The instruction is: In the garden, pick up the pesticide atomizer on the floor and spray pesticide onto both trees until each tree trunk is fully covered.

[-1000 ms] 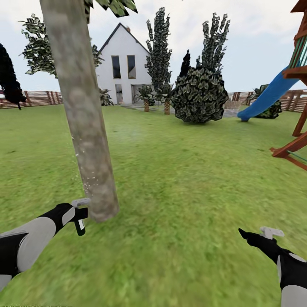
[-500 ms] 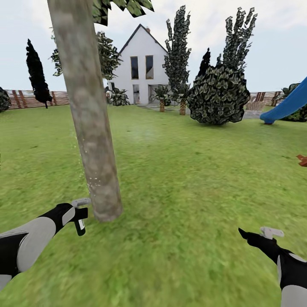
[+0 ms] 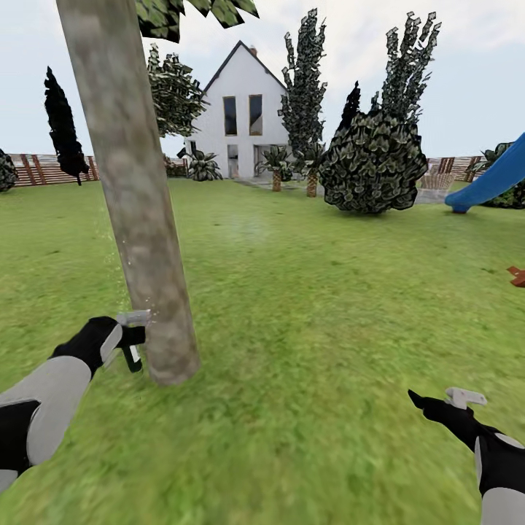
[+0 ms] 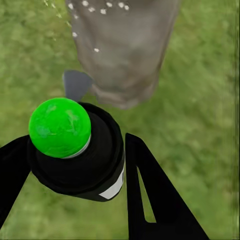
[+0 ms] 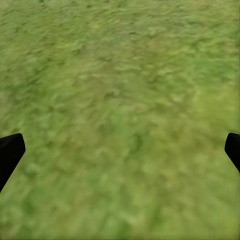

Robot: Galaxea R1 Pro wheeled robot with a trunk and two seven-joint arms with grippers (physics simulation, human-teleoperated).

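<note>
Grey-brown tree trunk (image 3: 138, 219) stands just beyond the held atomizer (image 3: 133, 337).

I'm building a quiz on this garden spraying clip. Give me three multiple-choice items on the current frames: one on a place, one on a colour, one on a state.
1. Where is the pesticide atomizer?
A. lying on the lawn
B. in the left gripper, by the tree trunk
C. beside the slide

2. What colour is the atomizer's round cap?
A. red
B. white
C. green

3. How is the right gripper?
A. open over grass
B. shut on a tool
C. pressed against the trunk

Key: 1 B, the head view shows the black hand holding it near the trunk base; 2 C, the left wrist view shows a bright green ball; 3 A, its fingers sit far apart with grass between.
</note>
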